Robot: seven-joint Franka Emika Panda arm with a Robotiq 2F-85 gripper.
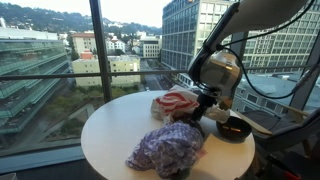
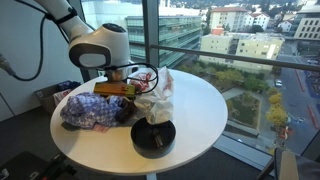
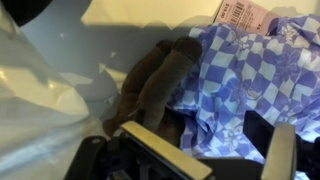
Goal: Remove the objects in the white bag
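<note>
In an exterior view the claw (image 1: pixel 206 106) is seen low over the round table (image 1: pixel 105 135), at the edge of the bag (image 1: pixel 173 101), with the bowl (image 1: pixel 234 128) just beside it on the far side. The cloth (image 1: pixel 165 150) is seen out of the bag, in a heap on the table, near the claw and toward the camera. The red print on the bag is too small to be read. In an exterior view from across the table the claw (image 2: pixel 125 92) is placed between the cloth (image 2: pixel 90 110) and the crumpled bag (image 2: pixel 157 95), and the bowl (image 2: pixel 153 138) stands in front of both. The fingers cannot be judged there. In the wrist view the claw (image 3: pixel 215 155) is shown spread, with nothing between the fingers (image 3: pixel 150 150). The brown item (image 3: pixel 155 80) lies directly ahead of it, a little toward the side of the bag (image 3: pixel 40 90), and it touches the cloth (image 3: pixel 250 70) along one side. Its long axis runs obliquely, from the upper right to the lower left of this view, so a turn of the wrist is probably needed for the fingers to be set across it. Whether it rests on the bag's plastic or on the bare table cannot be told. A pink tag (image 3: pixel 236 12) with a barcode is seen at the top edge, on the cloth; its writing cannot be read. No small red item can be made out with certainty.
</note>
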